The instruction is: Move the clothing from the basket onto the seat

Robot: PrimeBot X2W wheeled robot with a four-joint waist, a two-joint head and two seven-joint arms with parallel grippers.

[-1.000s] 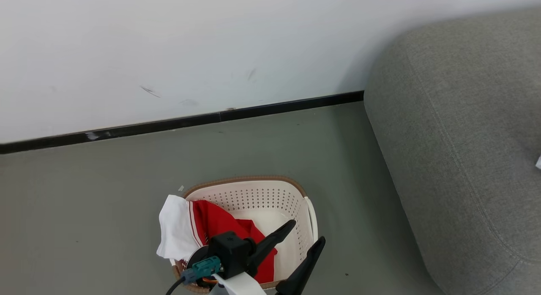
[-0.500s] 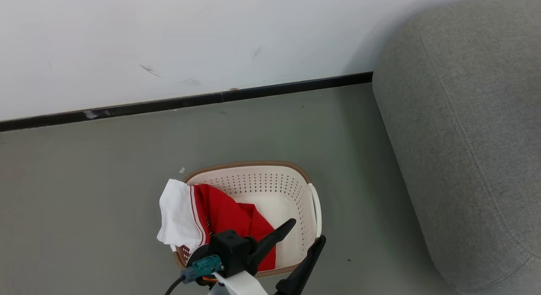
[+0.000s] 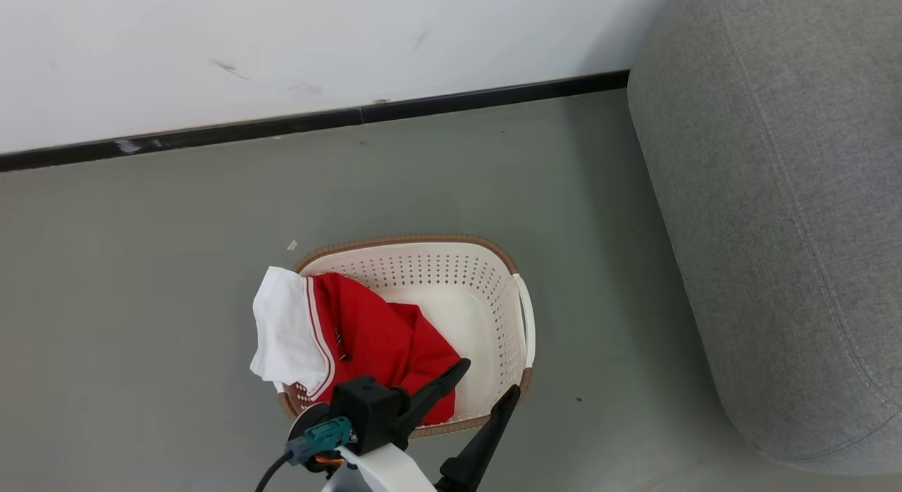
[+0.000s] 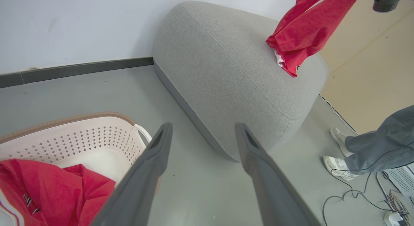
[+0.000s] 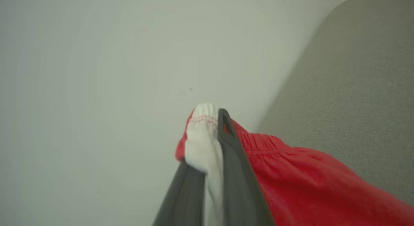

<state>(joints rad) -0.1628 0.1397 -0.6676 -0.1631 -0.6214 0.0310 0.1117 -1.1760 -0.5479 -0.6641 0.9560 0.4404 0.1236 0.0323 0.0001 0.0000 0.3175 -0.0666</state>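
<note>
L gripper (image 4: 203,127) w/ fingers spread wide, above floor (image 4: 200,187) btw basket (image 4: 64,118) & seat (image 4: 226,77). In basket lies red clothing (image 4: 55,190); another red garment (image 4: 307,28) hangs over seat's far end.

Smooth plastic basket (image 3: 437,270), soft cloth clothing (image 3: 373,337), matt woven-fabric seat (image 3: 775,231).

No words, numbers or brand names can be read. The only trace of lettering is a small dark patch (image 4: 28,199) with pale marks on the red clothing (image 4: 64,190) in the basket (image 4: 81,138), low and left of the left claw (image 4: 203,125). It is too small and creased to make out.
</note>
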